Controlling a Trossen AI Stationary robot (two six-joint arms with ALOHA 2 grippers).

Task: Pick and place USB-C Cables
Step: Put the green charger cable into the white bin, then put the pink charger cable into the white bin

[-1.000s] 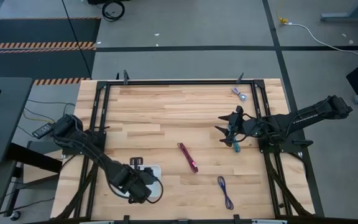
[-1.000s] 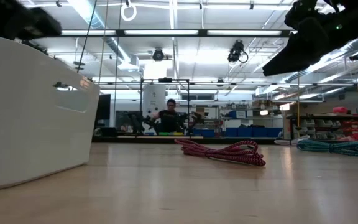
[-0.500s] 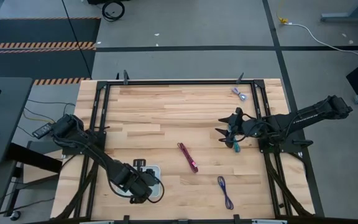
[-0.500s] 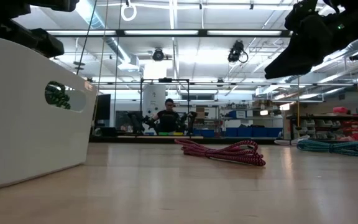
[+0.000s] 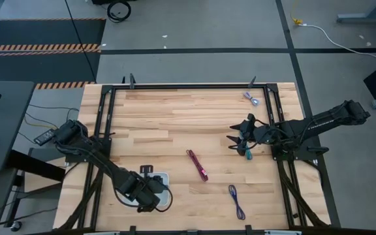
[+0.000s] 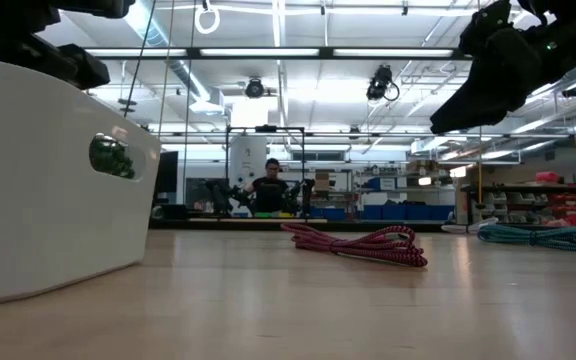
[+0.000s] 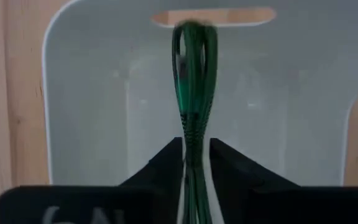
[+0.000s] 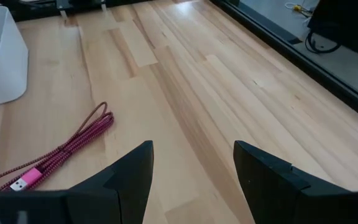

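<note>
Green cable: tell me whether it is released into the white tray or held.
Being released. The left gripper is opening around the green cable, which hangs over the white tray.

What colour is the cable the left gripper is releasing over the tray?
Green cable, clearest in the left wrist view.

The wooden table (image 5: pixel 175 124) is made of light planks, and a black metal frame (image 5: pixel 188 85) runs along its edges. On the grey floor at 1 o'clock from the table, a long white cord (image 5: pixel 344 40) lies with a yellow plug at one end. At 10 o'clock there is a black mat with orange and black striped tape (image 5: pixel 41 47). In the low view a person (image 6: pixel 271 187) sits far behind the table, under long ceiling lights (image 6: pixel 278 52).
</note>
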